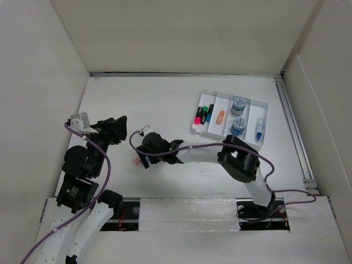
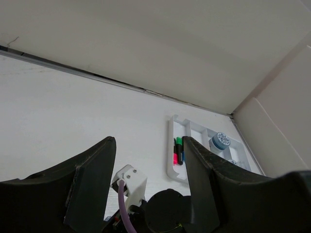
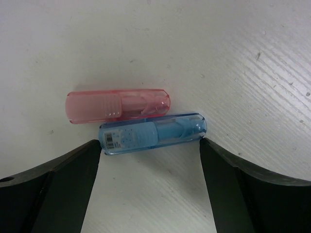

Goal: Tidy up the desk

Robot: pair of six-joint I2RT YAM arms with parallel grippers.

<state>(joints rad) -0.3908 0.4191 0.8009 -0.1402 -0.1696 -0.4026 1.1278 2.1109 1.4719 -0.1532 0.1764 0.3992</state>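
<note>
A clear pink tube [image 3: 116, 106] and a clear blue tube [image 3: 151, 133] lie side by side on the white desk [image 3: 228, 43]. My right gripper [image 3: 150, 150] is open and low over the desk, one fingertip at each end of the blue tube. In the top view the right gripper [image 1: 144, 158] reaches left over the desk [image 1: 137, 102]. There only the pink tube's end [image 1: 135, 162] shows and the blue tube is partly hidden. My left gripper [image 1: 120, 124] is open and empty, held above the desk's left side. It also shows in the left wrist view [image 2: 148, 141].
A white compartment tray [image 1: 231, 94] at the back right holds highlighters [image 1: 203, 114], an orange piece [image 1: 220, 116], two round blue-topped items [image 1: 238, 104] and a small blue tube [image 1: 258, 131]. The tray shows in the left wrist view [image 2: 170, 160]. Tall off-white panels wall the desk.
</note>
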